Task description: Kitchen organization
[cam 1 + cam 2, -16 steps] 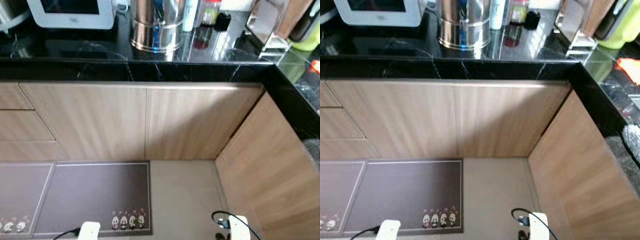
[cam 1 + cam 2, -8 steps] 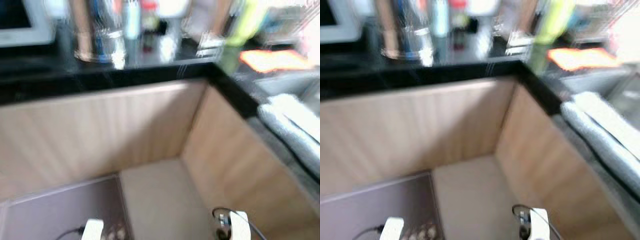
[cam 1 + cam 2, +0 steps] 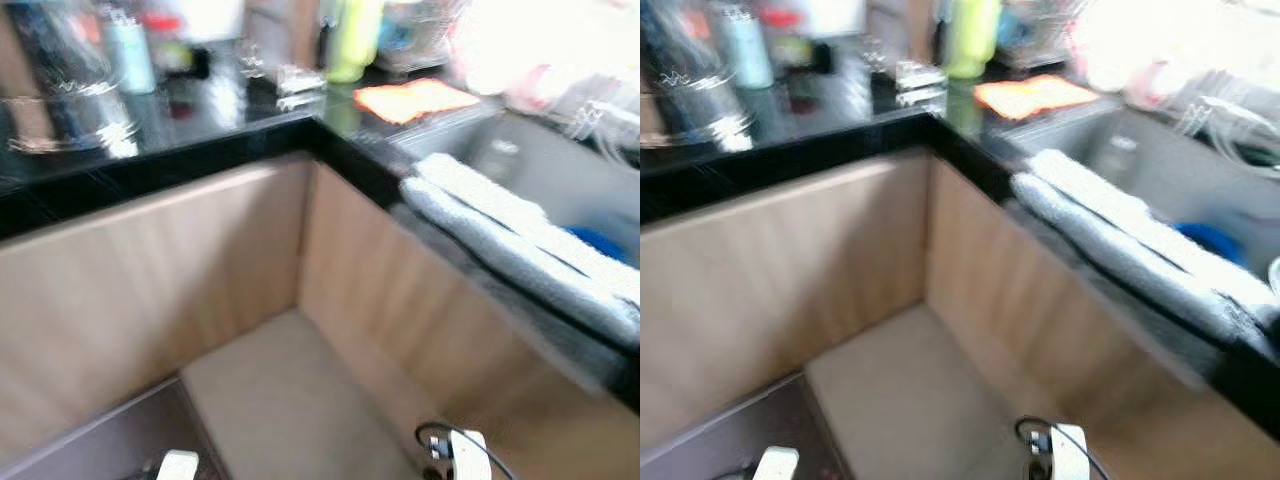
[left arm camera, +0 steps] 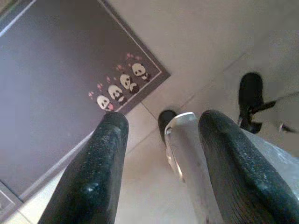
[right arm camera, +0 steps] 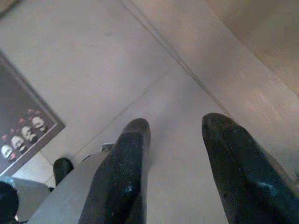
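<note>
A: Blurred head views here, so the robot is looking into the corner of the black countertop (image 3: 250, 135), with wooden cabinet fronts (image 3: 150, 290) running below it.

B: And both arms are hanging low. The left gripper (image 4: 161, 158) is pointing down at the tiled floor (image 4: 205, 42) and the panda mat (image 4: 60, 84), fingers spread apart, nothing between them.

A: Same story for the right gripper (image 5: 175, 161): fingers parted and empty, hanging over bare floor beside the cabinet base.

B: So where's the work? No single item is being singled out. Candidates are sitting on the counter: a steel pot (image 3: 60, 95), a pale bottle (image 3: 130, 60), a green bottle (image 3: 350, 40), an orange cloth (image 3: 415, 98).

A: Plus the grey towel (image 3: 510, 250) lying along the sink (image 3: 545, 175) edge.

B: The risk, I'd say, is that blur. Reaching while the picture is smeared could be knocking those crowded bottles over.

A: And the corner is tight, so an arm swinging up could be clipping the counter lip.
</note>
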